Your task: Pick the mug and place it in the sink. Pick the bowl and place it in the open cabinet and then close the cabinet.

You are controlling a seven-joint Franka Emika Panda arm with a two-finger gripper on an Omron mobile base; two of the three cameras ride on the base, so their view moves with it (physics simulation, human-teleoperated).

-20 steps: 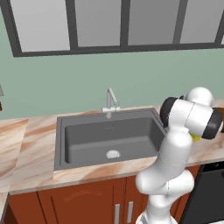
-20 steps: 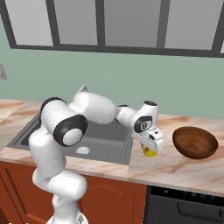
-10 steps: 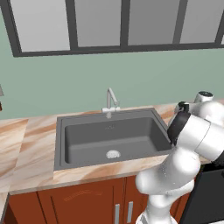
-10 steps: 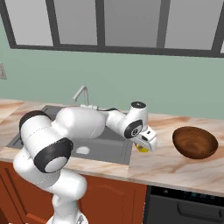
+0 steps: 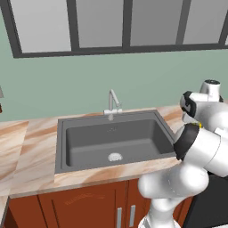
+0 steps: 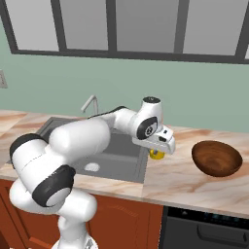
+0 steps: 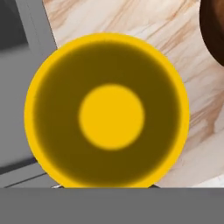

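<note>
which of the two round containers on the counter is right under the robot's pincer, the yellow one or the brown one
The small bright yellow mug, beside the dark grey sink's edge. The wide dark brown wooden bowl sits apart, farther along the marble counter.

glossy yellow mug [image 7: 107, 113], wood-grain bowl [image 6: 217, 158]

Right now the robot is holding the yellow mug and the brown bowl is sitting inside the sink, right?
Not quite. The bowl is not in the sink; the right base view shows it sitting on the counter, to the right of the sink. The gripper does hold the yellow mug.
</note>
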